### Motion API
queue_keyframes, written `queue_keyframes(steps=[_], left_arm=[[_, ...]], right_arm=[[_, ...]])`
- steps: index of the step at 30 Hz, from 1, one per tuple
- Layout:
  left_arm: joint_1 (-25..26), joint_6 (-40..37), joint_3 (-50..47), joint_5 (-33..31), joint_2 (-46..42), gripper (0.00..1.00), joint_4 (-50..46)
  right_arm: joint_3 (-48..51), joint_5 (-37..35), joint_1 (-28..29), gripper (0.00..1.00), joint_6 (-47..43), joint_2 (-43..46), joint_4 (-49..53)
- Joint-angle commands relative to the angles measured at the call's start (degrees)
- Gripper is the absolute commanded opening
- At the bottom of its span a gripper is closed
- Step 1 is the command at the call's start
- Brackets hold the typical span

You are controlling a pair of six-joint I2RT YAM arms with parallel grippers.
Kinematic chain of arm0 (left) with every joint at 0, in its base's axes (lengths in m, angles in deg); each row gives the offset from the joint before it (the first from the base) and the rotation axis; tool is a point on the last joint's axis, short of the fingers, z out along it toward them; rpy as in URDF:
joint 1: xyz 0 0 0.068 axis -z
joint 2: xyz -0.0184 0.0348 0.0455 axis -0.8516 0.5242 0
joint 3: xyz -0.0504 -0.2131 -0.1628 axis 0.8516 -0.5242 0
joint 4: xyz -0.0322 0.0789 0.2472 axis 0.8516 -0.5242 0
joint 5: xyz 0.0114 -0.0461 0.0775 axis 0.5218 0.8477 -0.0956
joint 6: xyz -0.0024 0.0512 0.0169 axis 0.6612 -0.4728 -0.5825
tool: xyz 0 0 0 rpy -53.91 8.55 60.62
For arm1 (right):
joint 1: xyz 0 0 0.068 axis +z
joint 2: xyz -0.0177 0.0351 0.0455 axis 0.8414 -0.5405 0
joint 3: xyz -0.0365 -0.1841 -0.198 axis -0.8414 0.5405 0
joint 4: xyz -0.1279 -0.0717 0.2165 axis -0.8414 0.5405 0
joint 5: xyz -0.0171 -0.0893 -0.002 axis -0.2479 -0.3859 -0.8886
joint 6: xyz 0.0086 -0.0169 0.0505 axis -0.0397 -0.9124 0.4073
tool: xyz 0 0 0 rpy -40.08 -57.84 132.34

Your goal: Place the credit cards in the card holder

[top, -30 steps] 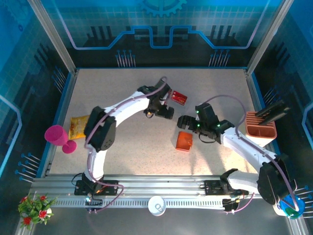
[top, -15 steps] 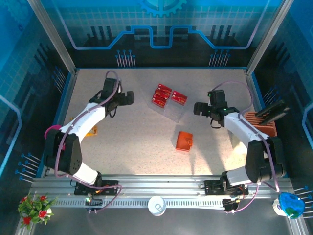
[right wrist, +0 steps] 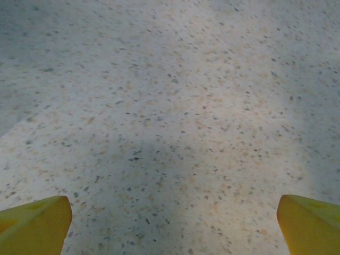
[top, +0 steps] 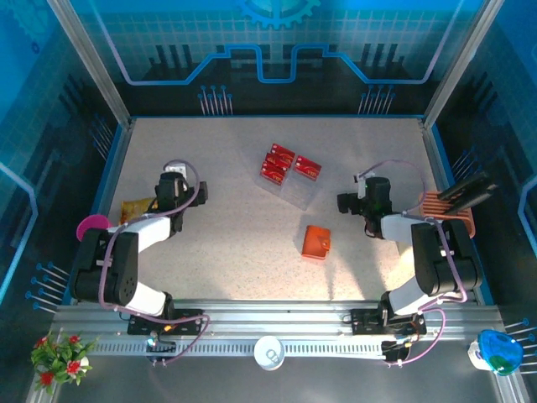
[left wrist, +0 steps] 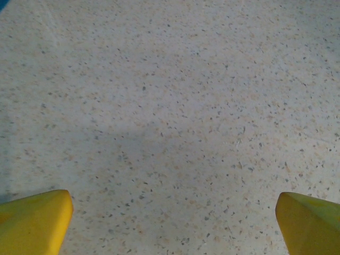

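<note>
Red credit cards [top: 281, 161] lie in a small group at the back centre, with one more red card [top: 307, 168] beside them, on a clear tray [top: 295, 191]. Dark handles [top: 466, 190] stick out of the peach stand. The orange-red card holder [top: 316, 242] lies shut on the table, in front of the tray. My left gripper [top: 173, 176] is folded back at the left, far from the cards. Its yellow fingertips [left wrist: 37, 220] stand wide apart over bare table, so my left gripper [left wrist: 172, 223] is open and holds nothing. My right gripper [top: 347, 201] rests right of the holder, and in its wrist view my right gripper [right wrist: 172, 223] is also open and holds nothing.
A peach slotted stand [top: 447, 220] is at the right edge. A yellow packet [top: 134, 207] and a pink goblet [top: 92, 227] sit at the left edge. Blue walls [top: 109, 168] fence the speckled table [top: 235, 243].
Both arms have drawn back from the middle: the left gripper left the cards and swung to the far left, and the right gripper pulled away from the holder toward the right. Both stayed open.
</note>
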Motion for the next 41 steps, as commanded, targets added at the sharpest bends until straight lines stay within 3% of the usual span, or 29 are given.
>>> queue_keyframes(steps=[1,3,5,8,9,13,15,18,31,35,41], left_arm=[[-0.9,-2.3,-2.7,6.2,2.0,0.99,12.8],[-1.0,-3.0,-3.9,8.4,1.9,0.99,15.5],[-1.2,-3.0,-6.0,9.3,1.6,0.99,18.6],[-0.8,-3.6,-10.9,8.2,3.7,0.99,30.2],[-0.6,-3.2,-10.4,7.8,3.4,0.99,27.8],[-1.7,-2.4,-10.1,8.5,3.9,0.99,28.3],[-1.7,-2.3,-10.0,8.5,3.8,0.99,27.8],[-1.7,-2.3,-10.0,8.5,3.8,0.99,28.1],[-1.7,-2.3,-10.0,8.5,3.8,0.99,28.1],[-1.7,-2.3,-10.0,8.5,3.8,0.99,28.1],[-1.7,-2.4,-10.2,8.5,3.8,0.99,28.3]], right_arm=[[4.3,7.1,-2.0,1.00,-2.5,1.5,-18.8],[8.4,8.2,-3.1,1.00,-1.5,-0.9,-28.9],[7.0,8.3,-3.8,1.00,-0.9,0.9,-23.2],[7.6,7.8,-3.4,1.00,-1.1,0.0,-25.7],[7.6,7.2,-3.1,1.00,-1.2,-0.1,-26.2],[10.7,-9.0,0.1,1.00,0.8,-0.1,-32.2],[11.3,-5.6,0.3,1.00,-1.1,-0.4,-34.0],[8.6,-3.0,0.3,1.00,-1.8,-0.3,-28.5],[8.6,-2.1,0.2,1.00,-2.0,-0.3,-28.5],[7.7,2.3,-1.8,1.00,-1.2,-0.2,-26.6],[8.0,2.5,-1.7,1.00,-1.3,-0.3,-27.1]])
